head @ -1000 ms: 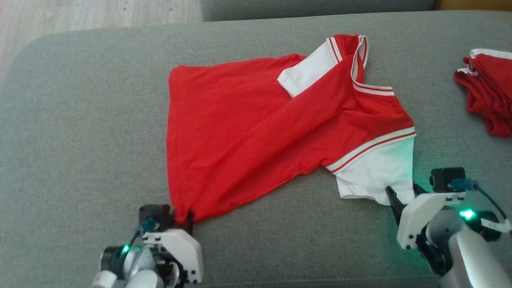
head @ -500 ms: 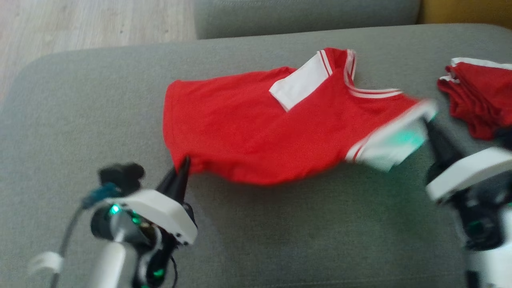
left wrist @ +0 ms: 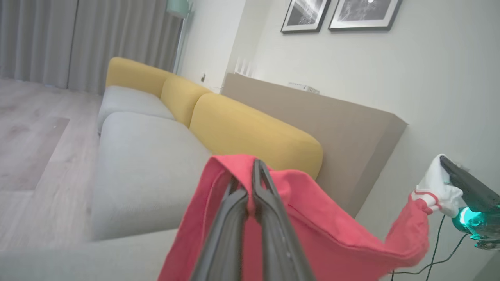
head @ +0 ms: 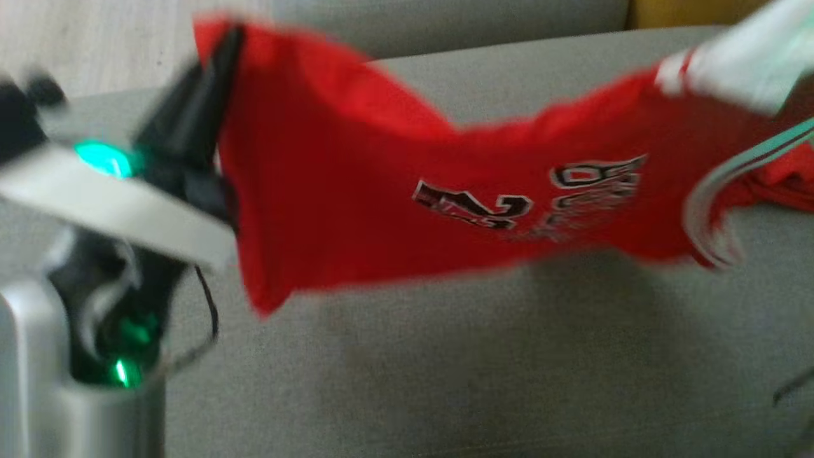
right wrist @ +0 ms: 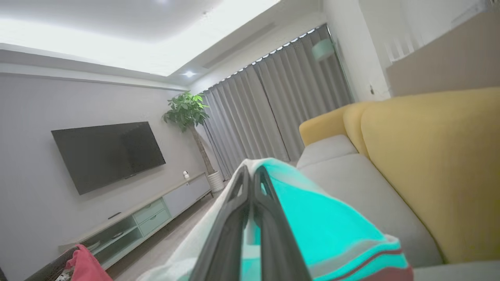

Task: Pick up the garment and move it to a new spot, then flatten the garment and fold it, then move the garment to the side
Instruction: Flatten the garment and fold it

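**Q:** What is found at the left of the head view?

**A:** The left arm (head: 95,203) is seen close to the camera, pale and blurred, with a green light (head: 102,159) lit on it. Its dark fingers (head: 191,108) are pointed up and to the right. The left jaws are clamped together on the hem corner of the garment (head: 381,191). In the left wrist view the red cloth (left wrist: 312,218) is seen pinched between the two fingers (left wrist: 230,230).

**Q:** Where is the garment placed?

**A:** It is held up in the air above the grey sofa seat (head: 445,356) and stretched from one arm to the other. A red jersey is shown. Black and white lettering (head: 534,197) is printed across it, but it is smeared by motion and perhaps upside down, so it cannot be read. A shadow is cast on the seat beneath.

**Q:** And at the right?

**A:** The white sleeve (head: 738,70), edged with stripes, is raised towards the upper right corner. In the right wrist view the sleeve (right wrist: 324,226) is tinted teal by the arm's light and gripped between the right fingers (right wrist: 230,230). The right jaws are closed on it. Yellow back cushions (right wrist: 429,168) are seen behind the seat. A wall-mounted television (right wrist: 109,154) and a potted plant (right wrist: 185,111) are seen across the room.
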Tool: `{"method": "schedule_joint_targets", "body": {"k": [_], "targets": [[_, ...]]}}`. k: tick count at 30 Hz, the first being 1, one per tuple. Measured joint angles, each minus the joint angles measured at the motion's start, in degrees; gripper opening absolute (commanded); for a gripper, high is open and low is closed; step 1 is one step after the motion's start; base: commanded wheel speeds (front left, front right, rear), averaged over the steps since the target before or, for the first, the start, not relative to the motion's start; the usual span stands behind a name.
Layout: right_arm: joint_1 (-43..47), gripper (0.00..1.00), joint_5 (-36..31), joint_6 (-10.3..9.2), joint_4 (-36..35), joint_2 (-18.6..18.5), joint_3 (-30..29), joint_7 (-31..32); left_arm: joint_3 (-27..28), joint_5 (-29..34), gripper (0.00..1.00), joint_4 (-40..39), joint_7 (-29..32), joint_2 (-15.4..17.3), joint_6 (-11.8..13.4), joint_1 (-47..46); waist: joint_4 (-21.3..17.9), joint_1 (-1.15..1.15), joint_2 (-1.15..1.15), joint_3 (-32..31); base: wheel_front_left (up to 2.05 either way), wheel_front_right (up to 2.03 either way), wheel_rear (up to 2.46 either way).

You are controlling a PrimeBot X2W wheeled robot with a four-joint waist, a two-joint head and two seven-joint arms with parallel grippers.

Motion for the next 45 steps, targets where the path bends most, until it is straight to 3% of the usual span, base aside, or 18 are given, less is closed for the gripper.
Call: {"method": "schedule_joint_targets", "body": {"k": [6, 13, 17, 20, 21, 23, 28, 32, 39, 45], "targets": [[-12.5, 0.0, -3.82, 0.0, 6.84, -0.04, -0.53, 3.5, 0.37, -0.66, 0.0, 6.73, 2.55, -0.21, 0.89, -12.56, -0.16, 0.0, 0.0, 2.95, 0.0, 0.0, 0.0], [-24.85, 0.0, -11.94, 0.0, 22.86, 0.46, 1.68, -0.73, 0.18, 3.36, 0.0, 27.94, -0.48, -0.85, 1.47, -27.66, 0.47, 0.0, 0.0, 9.77, 0.0, 0.0, 0.0], [-34.0, 0.0, -14.89, 0.0, 33.0, 1.59, 3.48, -10.11, 0.26, 6.59, 0.0, 40.81, -7.79, -1.81, 1.86, -36.16, 0.9, 0.0, 0.0, 14.3, 0.0, 0.0, 0.0], [-42.27, 0.0, -18.09, 0.0, 39.07, 1.59, 4.74, -22.53, 1.4, 8.39, 0.0, 47.78, -18.33, -2.43, 1.55, -43.8, 1.15, 0.0, 0.0, 17.79, 0.0, 0.0, 0.0], [-46.66, 0.0, -18.3, 0.0, 43.2, 1.51, 6.54, -28.76, 0.94, 10.34, 0.0, 52.42, -24.31, -2.61, 0.25, -48.63, 1.28, 0.0, 0.0, 19.96, 0.0, 0.0, 0.0], [-48.15, 0.0, -17.95, 0.0, 47.48, 1.51, 9.26, -33.55, -0.36, 12.95, 0.0, 57.88, -29.7, -2.63, -0.78, -51.08, 1.36, 0.01, 0.0, 21.64, 0.0, 0.0, 0.0], [-41.93, 0.0, -15.46, 0.0, 57.2, 1.34, 15.96, -38.25, -3.64, 14.88, 0.0, 71.98, -35.99, -3.28, -3.25, -47.34, 1.32, 0.02, -0.01, 22.19, 0.0, 0.0, 0.0], [-31.45, 0.0, -11.14, 0.0, 58.11, -0.75, 22.6, -38.55, -6.08, 15.06, 0.0, 77.22, -37.93, -3.89, -6.01, -40.92, 1.01, 0.01, 0.0, 19.92, 0.0, 0.0, 0.0], [-10.15, 0.0, -4.03, 0.0, 49.7, -8.34, 26.96, -37.64, -6.26, 13.17, 0.0, 76.47, -39.38, -3.45, -7.13, -27.11, 0.61, 0.0, 0.0, 15.03, 0.0, 0.0, 0.0], [9.14, 0.0, -3.39, 0.0, 39.39, -11.07, 24.37, -32.43, -5.34, 11.16, 0.0, 66.52, -37.57, -1.16, -5.57, -8.64, 0.4, 0.0, 0.0, 8.8, 0.0, 0.0, 0.0]]}}
